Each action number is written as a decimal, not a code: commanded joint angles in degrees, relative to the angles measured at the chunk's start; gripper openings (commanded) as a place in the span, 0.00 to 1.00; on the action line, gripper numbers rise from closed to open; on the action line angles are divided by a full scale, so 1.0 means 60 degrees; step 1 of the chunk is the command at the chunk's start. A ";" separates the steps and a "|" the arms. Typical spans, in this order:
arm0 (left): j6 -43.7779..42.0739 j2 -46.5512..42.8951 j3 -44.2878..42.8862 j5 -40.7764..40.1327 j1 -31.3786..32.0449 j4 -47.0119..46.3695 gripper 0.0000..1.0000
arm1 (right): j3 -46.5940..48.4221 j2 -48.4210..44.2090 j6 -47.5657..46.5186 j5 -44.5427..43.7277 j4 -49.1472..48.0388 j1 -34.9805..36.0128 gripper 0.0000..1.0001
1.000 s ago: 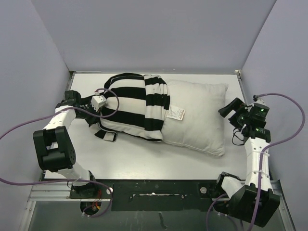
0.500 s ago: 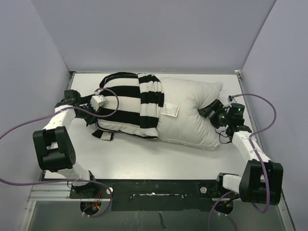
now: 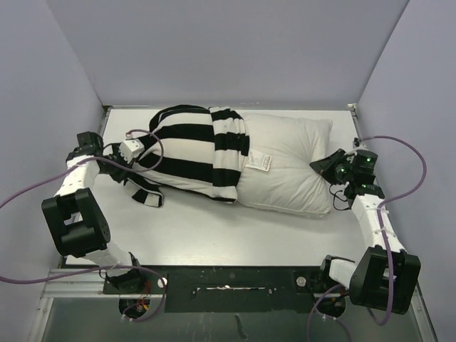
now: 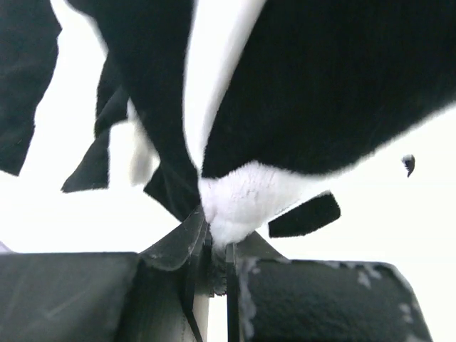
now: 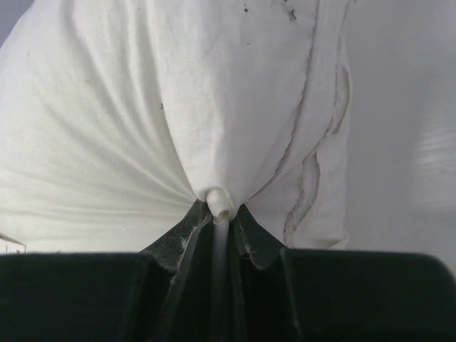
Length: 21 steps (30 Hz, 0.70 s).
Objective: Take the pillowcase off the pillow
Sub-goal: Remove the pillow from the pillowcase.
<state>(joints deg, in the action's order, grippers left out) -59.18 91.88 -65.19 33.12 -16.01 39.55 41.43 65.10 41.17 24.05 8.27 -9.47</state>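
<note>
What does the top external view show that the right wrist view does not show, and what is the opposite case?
Only the top external view shows the striped pillowcase covering the left part of the pillow, the left gripper at the pillowcase's left end, the printed label and the table. Only the right wrist view shows the small fold of white fabric pinched between closed jaws, and the seam along the pillow's edge. Both show the pillow and the right gripper at its right end.
</note>
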 commanded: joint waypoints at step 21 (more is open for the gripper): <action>-0.2983 0.0871 -0.0939 -0.0851 -0.4171 -0.1688 0.00 | 0.2269 0.1750 -0.0102 -0.0873 0.1067 -0.3449 0.00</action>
<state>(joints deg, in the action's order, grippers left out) -71.31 94.06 -66.70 39.53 -32.05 40.97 49.30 73.49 43.20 33.58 17.32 -24.01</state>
